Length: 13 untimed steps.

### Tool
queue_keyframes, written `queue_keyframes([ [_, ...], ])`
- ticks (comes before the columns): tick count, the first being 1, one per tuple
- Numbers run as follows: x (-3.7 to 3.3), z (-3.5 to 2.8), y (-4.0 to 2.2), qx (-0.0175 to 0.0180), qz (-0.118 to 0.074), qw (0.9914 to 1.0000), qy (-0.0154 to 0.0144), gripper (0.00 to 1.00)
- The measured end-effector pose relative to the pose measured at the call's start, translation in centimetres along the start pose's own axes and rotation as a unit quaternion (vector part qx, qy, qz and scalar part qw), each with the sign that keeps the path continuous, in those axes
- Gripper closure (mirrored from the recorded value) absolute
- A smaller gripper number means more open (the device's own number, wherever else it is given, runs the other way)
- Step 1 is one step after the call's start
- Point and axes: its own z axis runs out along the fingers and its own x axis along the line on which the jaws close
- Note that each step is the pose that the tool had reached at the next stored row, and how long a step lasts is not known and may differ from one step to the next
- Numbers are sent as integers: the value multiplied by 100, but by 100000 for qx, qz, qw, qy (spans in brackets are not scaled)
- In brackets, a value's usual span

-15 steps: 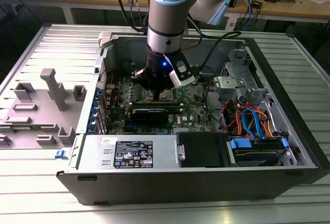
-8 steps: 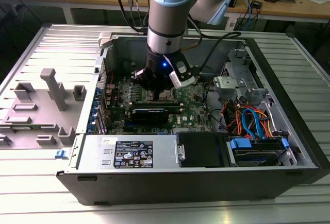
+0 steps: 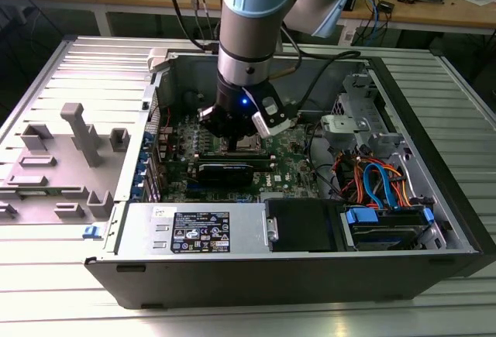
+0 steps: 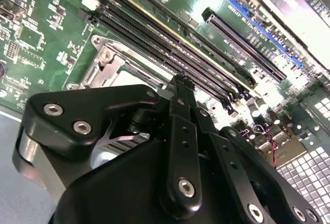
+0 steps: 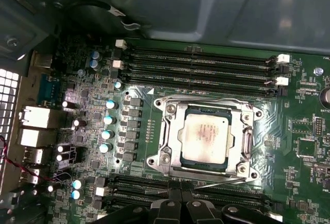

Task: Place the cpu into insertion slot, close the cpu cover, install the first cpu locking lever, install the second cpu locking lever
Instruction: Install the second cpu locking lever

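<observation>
The cpu [image 5: 206,137], silver-topped, lies flat in the insertion slot [image 5: 166,160] on the green board. The silver cpu cover [image 5: 172,131] lies down over it, framing the chip through its window. A thin wire locking lever [image 5: 221,182] runs along one side of the socket, slightly raised. My gripper [image 5: 181,190] is shut, and its tips meet at that lever's end; I cannot tell whether they pinch it. In the second wrist view the closed fingertips [image 4: 180,82] hang just beside the socket's corner [image 4: 111,62]. In the exterior view the gripper [image 3: 232,145] is low inside the open computer case.
Long black memory slots [image 5: 201,62] flank the socket, with more [image 5: 139,185] on the gripper's side. A black finned card [image 3: 225,170], the power supply [image 3: 198,232] and bundled drive cables [image 3: 380,182] crowd the case. A grey fixture tray [image 3: 70,143] lies on the exterior view's left.
</observation>
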Motion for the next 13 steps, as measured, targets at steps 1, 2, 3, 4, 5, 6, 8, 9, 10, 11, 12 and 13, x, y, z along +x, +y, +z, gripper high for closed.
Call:
queue_keyframes([
  [1,15,2,-6,-153,-90,100000,-10,89],
  [2,30,3,-17,-251,-202,99999,-16,89],
  [3,34,2,-28,-257,-263,99999,-12,89],
  [4,40,1,-47,-267,-339,99999,-4,89],
  [5,46,1,-59,-279,-387,99999,-4,89],
  [6,54,0,-68,-300,-432,99999,-1,89],
  [8,77,1,-82,-388,-557,99998,-2,89],
  [9,88,2,-84,-473,-615,99997,-8,89],
  [10,98,3,-83,-565,-659,99996,-10,89],
  [11,109,8,-82,-639,-686,99996,-25,89],
  [12,113,16,-82,-682,-696,99995,-35,89],
  [13,118,24,-82,-729,-706,99995,-29,89],
])
